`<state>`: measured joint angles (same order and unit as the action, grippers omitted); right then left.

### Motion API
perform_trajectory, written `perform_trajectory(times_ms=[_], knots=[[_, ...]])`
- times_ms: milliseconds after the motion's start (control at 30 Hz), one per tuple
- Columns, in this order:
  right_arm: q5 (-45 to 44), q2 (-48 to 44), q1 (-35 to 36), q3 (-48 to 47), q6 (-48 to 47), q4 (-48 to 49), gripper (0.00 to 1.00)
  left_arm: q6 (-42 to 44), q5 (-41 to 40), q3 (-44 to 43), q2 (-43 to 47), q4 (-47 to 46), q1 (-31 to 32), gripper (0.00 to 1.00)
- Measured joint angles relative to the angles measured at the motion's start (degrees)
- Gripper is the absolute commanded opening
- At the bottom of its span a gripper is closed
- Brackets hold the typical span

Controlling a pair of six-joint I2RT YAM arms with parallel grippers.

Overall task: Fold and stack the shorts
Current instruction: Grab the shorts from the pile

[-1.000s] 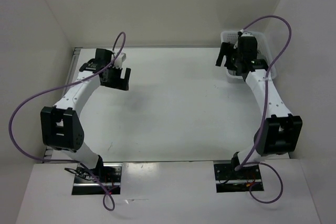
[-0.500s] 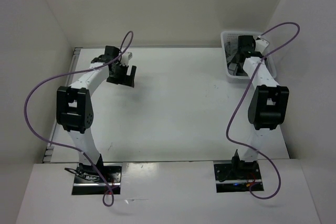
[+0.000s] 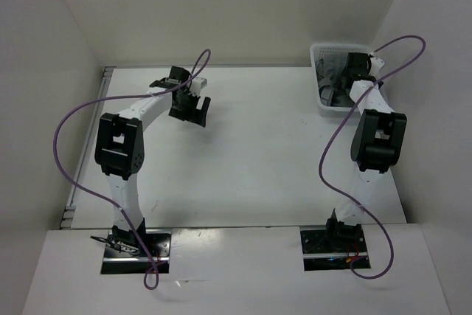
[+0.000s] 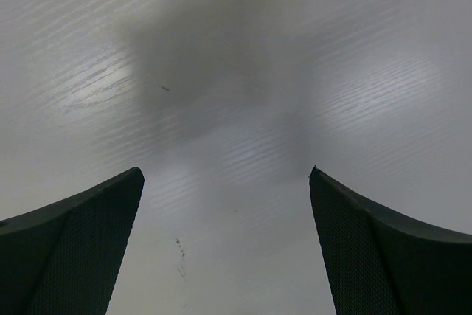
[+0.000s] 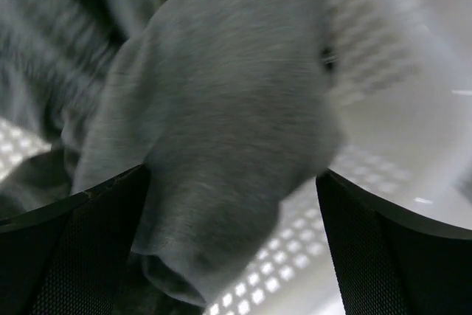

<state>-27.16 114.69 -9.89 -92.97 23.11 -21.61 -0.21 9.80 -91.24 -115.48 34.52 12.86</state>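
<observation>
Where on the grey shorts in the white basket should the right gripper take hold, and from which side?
Grip the raised, rounded fold of the shorts, coming from above. That hump lies between the fingers of the open right gripper, and the walls of the basket would likely block a sideways approach.

The shorts [image 5: 221,130] are plain medium grey, the basket [image 3: 336,47] white (dotted mesh), the cables [image 3: 402,37] purple.
</observation>
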Motion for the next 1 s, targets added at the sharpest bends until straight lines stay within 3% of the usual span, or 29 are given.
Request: perform_trajectory(times_ms=[100,200,233,333,700,1000], knots=[[5.7,2.2,0.0,0.0,-0.9,0.6,0.96,0.0,-0.9,-0.3,-0.3,0.0,0.0,1.0],[10.0,3.3,0.2,0.0,-0.9,0.8,0.56,0.0,-1.6,-0.3,-0.3,0.0,0.0,1.0],[10.6,3.4,0.2,0.0,-0.8,0.8,0.28,0.0,-2.0,-0.4,-0.3,0.0,0.0,1.0],[10.9,3.7,0.2,-0.4,0.5,0.7,0.0,0.0,-2.9,-0.7,-0.3,0.0,0.4,1.0],[11.3,1.7,1.8,-0.8,0.7,0.6,0.0,0.0,-3.6,-2.8,-0.6,-0.2,2.6,1.0],[0.6,-6.7,9.6,-1.3,0.7,0.2,0.0,0.0,-3.6,-8.5,-0.7,-1.9,4.1,1.0]])
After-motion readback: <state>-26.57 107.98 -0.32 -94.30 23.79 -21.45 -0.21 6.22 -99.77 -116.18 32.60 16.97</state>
